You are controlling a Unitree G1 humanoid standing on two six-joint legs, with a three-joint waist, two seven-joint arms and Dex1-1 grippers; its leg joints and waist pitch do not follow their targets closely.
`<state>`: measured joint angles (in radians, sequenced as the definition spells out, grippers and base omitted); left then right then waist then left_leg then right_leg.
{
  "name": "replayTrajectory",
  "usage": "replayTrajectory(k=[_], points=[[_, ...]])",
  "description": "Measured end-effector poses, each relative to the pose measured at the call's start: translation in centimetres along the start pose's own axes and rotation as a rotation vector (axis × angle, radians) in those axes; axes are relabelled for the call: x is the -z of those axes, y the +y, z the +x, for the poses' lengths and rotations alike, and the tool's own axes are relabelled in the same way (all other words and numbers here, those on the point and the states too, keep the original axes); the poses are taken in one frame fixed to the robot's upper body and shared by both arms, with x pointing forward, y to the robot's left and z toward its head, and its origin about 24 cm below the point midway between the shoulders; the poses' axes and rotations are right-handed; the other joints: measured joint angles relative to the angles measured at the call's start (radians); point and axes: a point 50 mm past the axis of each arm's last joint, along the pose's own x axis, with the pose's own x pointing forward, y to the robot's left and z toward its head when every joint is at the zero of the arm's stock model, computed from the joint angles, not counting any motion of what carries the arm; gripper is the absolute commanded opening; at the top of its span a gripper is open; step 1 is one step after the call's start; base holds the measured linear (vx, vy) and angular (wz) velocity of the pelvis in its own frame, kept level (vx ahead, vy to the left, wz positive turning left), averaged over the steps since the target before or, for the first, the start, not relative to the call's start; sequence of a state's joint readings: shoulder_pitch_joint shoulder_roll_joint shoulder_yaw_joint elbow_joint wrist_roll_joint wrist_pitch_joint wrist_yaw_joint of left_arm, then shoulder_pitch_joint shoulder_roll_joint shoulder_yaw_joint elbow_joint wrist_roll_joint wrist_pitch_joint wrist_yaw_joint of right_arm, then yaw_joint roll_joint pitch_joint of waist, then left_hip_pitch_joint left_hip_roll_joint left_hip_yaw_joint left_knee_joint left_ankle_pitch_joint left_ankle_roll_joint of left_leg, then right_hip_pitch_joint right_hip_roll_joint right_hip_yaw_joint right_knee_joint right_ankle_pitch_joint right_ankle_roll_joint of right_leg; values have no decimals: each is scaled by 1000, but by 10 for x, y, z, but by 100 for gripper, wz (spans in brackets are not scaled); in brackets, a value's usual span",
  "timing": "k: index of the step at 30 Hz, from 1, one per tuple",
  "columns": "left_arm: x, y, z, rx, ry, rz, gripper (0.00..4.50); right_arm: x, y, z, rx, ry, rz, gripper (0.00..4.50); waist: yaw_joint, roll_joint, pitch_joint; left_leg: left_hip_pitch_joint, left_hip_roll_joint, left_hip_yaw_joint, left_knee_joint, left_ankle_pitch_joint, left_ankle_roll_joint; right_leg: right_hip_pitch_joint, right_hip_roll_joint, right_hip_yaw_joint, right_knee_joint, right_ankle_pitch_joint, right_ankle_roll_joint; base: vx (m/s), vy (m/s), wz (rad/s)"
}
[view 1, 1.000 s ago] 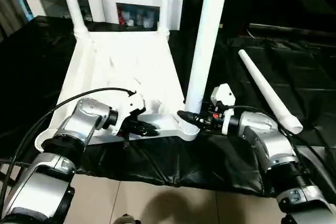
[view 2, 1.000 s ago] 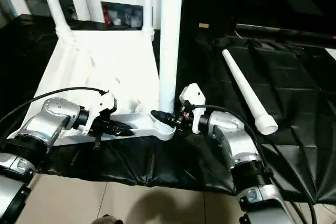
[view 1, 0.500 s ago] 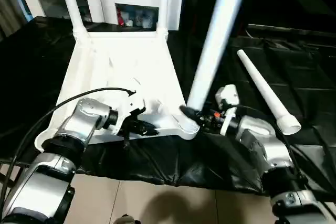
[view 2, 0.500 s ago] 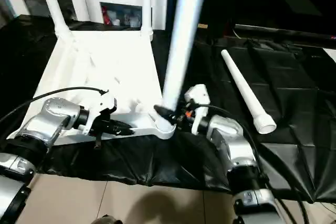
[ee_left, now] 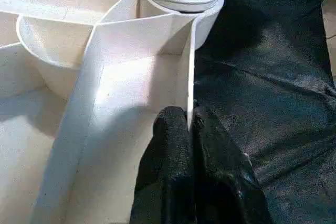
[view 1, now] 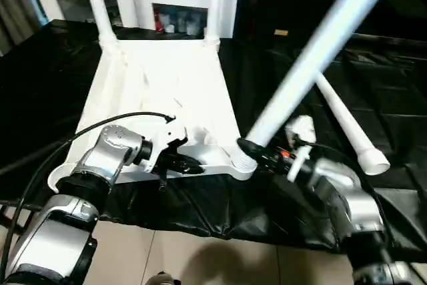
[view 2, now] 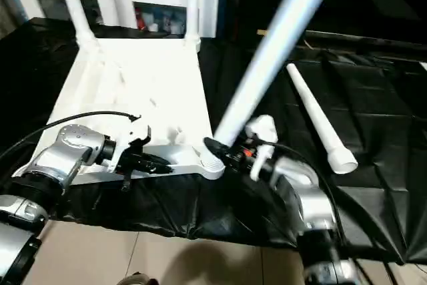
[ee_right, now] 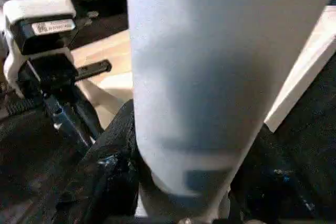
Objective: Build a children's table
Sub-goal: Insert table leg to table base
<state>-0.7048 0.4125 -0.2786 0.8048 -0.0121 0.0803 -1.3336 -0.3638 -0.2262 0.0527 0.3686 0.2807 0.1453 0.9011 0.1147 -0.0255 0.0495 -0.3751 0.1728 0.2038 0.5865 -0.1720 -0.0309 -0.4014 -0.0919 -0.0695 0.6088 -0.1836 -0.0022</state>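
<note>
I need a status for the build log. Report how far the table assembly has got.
Done: two legs stand in the far corner sockets of the upturned tabletop. In hand: the right gripper grips a third leg, tilted, its base at the near right socket, apparently not seated; the left gripper pinches the tabletop's near wall. Left: the fourth leg lies on the black cloth.

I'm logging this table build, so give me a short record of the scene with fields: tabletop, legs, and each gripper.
tabletop: white plastic tabletop lying underside up on black sheeting
fitted legs: two legs stand upright in the far corner sockets
held leg: third leg tilted toward the robot's right, its base at the near right corner socket
loose leg: fourth leg lies on the sheeting, right of the tabletop
left gripper: shut on the tabletop's near rim
right gripper: gripping the tilted leg's base
</note>
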Motion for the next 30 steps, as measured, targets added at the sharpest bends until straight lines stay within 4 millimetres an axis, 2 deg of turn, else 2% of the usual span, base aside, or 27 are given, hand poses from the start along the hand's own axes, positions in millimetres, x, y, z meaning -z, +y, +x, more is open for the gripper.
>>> replayTrajectory(k=[5, 11, 20, 30], points=[[1, 0, -2, -4, 7, -2, 0, -7, 0, 12, -100, 106, -103, 187, -5, -5, -1, 4, 0, 0, 0, 0, 0, 3, 0, 0, 0, -1, 2, 0, 0, 0], [1, 0, -2, 1, 11, 1, 0, -7, 0, 10, -143, 144, -130, 187, -3, -15, -1, 6, 0, 0, -2, 0, 0, 5, 0, 1, -1, -2, 3, 0, 0, 0], [2, 0, -4, 10, 15, 2, 0, -5, 2, 11, -152, 119, -132, 187, -4, -14, -1, 7, 0, 1, -4, 0, 0, 5, 0, 1, -1, -2, 2, 0, 0, 0], [5, -1, -9, 53, 27, 14, 0, -5, 2, 19, -243, 94, -124, 187, -3, -14, -1, 9, 0, 1, -7, -1, -2, 6, 0, 0, 0, -2, -4, 0, 0, 0]])
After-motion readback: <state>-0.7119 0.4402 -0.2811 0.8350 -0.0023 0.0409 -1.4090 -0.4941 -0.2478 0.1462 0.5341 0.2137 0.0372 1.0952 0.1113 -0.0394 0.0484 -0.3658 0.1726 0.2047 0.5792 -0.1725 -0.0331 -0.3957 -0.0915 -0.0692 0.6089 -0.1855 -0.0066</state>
